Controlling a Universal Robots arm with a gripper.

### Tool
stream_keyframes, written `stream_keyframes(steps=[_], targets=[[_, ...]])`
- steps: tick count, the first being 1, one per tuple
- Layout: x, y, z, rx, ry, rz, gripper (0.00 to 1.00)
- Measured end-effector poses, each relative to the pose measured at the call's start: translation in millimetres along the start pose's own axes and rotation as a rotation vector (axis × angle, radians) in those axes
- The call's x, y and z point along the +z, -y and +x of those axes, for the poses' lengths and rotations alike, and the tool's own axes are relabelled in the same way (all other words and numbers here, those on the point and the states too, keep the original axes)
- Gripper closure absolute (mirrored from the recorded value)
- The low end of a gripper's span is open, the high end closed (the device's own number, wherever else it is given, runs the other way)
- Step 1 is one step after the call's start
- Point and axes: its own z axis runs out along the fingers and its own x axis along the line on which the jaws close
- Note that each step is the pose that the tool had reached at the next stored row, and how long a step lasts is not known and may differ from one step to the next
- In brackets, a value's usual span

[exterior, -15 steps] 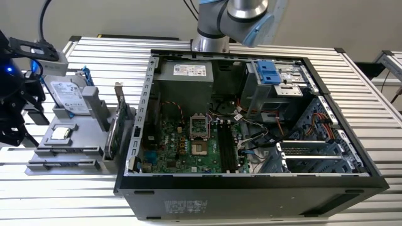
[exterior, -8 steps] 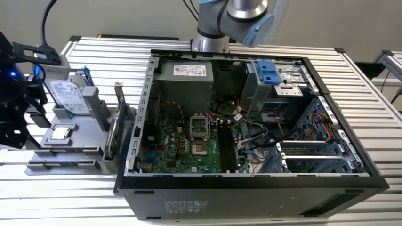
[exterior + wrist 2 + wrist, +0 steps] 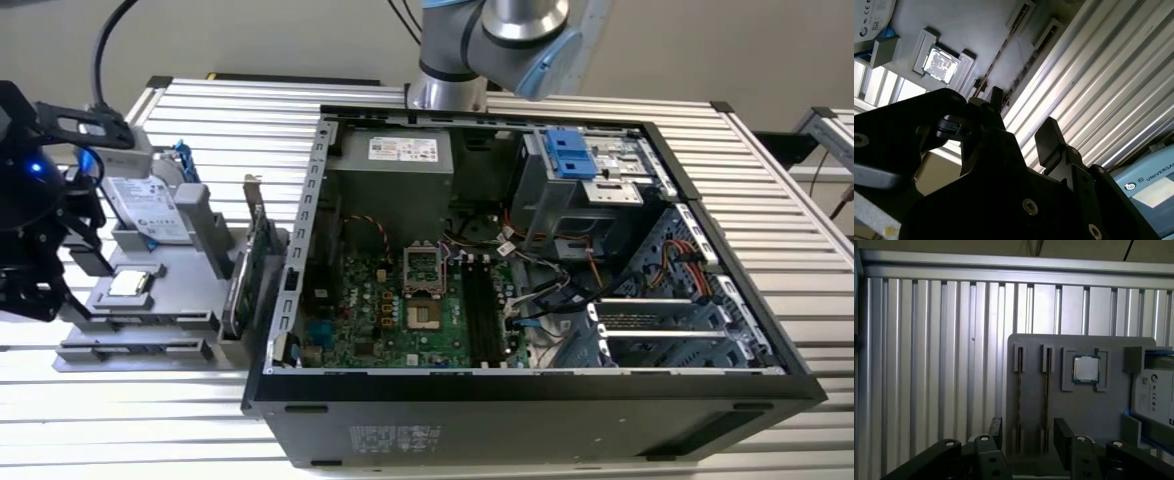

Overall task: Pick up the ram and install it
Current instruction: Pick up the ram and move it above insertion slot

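Since the ram [image 3: 1046, 390] stands on edge in the grey holder [image 3: 1089, 415], at nine o'clock from the computer case [image 3: 534, 385] in the exterior view, the gripper [image 3: 1029, 435] hangs near it, jaws spread and empty, likely to straddle it

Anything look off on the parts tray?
Nothing stands out. Ram sticks sit straight in the gray tray's slots, the processor lies square in its pocket, and the gripper is open and empty.
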Motion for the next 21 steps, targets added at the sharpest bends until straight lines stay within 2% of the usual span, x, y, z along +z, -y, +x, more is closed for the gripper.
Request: stream_keyframes(steps=[21], targets=[[19.1, 0.6, 0.5, -0.006, -0.0002, -0.0001, 0.00]])
